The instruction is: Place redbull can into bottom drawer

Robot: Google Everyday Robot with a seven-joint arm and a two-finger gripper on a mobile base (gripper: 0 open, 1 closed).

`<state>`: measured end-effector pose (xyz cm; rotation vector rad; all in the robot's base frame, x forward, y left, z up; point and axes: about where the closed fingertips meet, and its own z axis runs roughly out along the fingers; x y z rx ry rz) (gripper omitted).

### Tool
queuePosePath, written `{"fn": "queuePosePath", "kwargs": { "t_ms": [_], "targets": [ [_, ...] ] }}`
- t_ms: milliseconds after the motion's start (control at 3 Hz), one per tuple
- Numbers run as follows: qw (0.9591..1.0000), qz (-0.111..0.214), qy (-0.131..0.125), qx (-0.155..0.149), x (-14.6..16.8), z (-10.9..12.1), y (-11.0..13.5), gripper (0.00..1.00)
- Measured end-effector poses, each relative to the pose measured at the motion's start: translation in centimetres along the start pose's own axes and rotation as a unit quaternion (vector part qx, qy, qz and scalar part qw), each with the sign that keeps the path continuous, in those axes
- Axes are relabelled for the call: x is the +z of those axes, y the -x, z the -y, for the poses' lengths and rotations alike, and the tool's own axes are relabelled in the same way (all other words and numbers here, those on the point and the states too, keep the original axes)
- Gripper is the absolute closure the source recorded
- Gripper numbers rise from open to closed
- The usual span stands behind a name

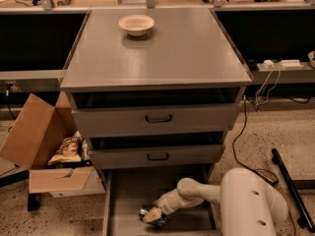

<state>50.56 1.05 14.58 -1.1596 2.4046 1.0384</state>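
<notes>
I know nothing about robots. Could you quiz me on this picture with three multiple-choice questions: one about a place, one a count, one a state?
1. Where is the gripper?
A) raised high above everything
B) down in the bottom drawer, at the redbull can
C) outside the picture

2. How many drawer fronts show a black handle?
A) one
B) two
C) three

3. The bottom drawer is:
A) pulled out
B) pushed shut
C) taken away

Answers: 1 B, the arm reaches down into that tray. 2 B, the two upper drawers carry one each. 3 A, its grey floor lies exposed.
</notes>
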Motion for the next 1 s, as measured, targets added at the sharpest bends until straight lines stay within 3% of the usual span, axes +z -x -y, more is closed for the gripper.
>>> {"fn": "queuePosePath", "kwargs": {
  "t_ms": [333,1000],
  "targets": [
    [1.0000,-0.001,-0.001,-0.001,-0.2,0.0,0.0,0.00],
    [0.9970,0.025,-0.015,-0.071,-4.6,-3.2,3.5,0.00]
  ]
}}
